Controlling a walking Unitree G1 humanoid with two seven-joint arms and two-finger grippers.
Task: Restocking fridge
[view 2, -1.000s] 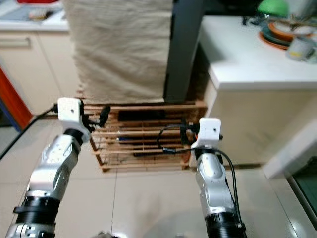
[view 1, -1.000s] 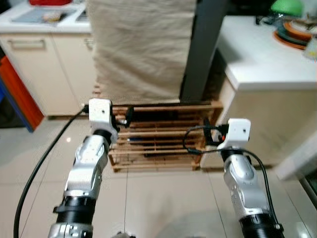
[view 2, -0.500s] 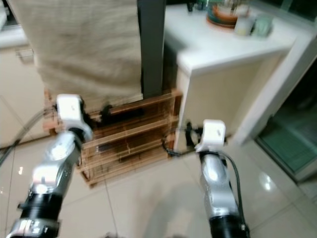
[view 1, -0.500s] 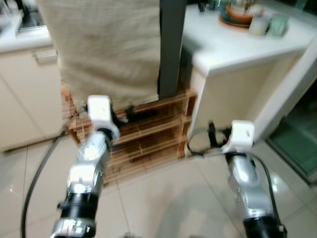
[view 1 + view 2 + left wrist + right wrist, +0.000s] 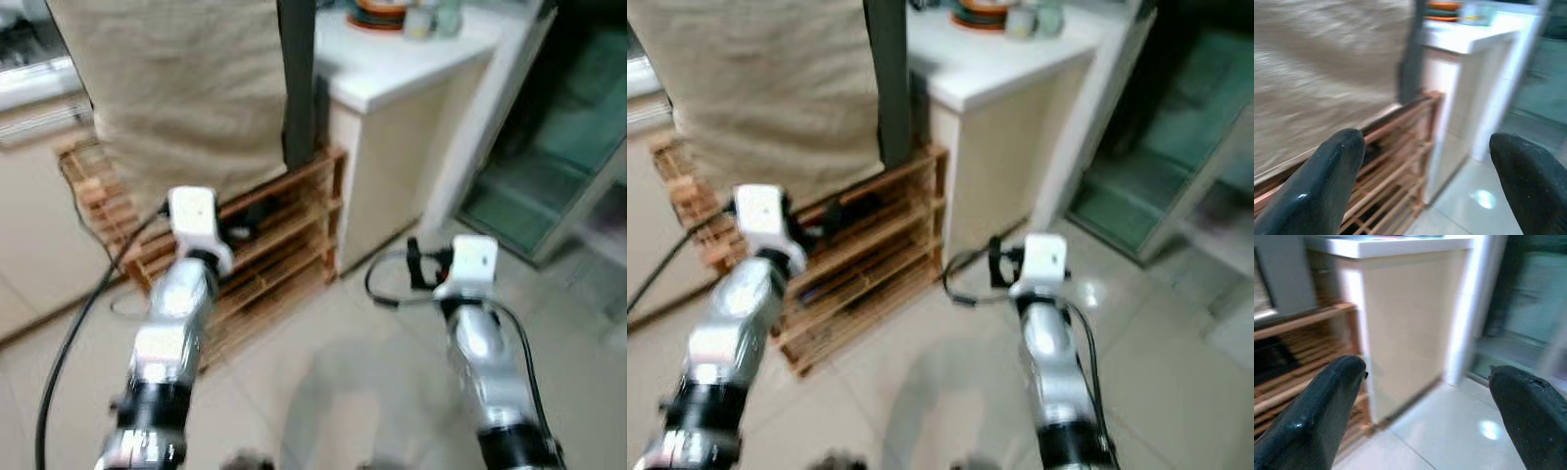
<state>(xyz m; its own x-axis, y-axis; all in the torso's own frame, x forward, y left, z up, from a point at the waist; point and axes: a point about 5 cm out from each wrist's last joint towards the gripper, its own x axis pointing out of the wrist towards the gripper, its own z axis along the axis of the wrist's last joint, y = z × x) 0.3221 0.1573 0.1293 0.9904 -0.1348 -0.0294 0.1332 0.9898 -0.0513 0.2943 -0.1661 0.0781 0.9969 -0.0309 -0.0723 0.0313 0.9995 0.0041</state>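
Left gripper [image 5: 1425,181]: fingers spread wide, nothing between them; held forward at waist height over the tiled floor [image 5: 323,392]. Left arm [image 5: 171,323] silver, raised, cable trailing off to the robot's left.

Right gripper [image 5: 1425,416]: likewise wide open and empty, pointed at the lower corner of a cream cabinet [image 5: 1405,308]. Right arm [image 5: 480,343] raised level with the left.

Wooden slatted rack [image 5: 265,245]: low, standing on the floor just ahead of the left gripper, dark items on its shelves, too blurred to name.

Beige cloth [image 5: 186,88]: hangs above the rack, beside a dark upright post [image 5: 297,78].

White counter [image 5: 392,69]: tops the cabinet; stacked dishes and cups [image 5: 402,15] at its far end.

Glass door [image 5: 549,147]: dark greenish, on the robot's right.

Change noted: against the views of a second ago, the whole scene has slid leftward and the glass door has entered on the right; the camera has swung, so the robot is judged to be turning right. Both arms keep their raised pose.

Task status: fridge and stock not identifiable; the robot appears in transit, with restocking not yet begun.
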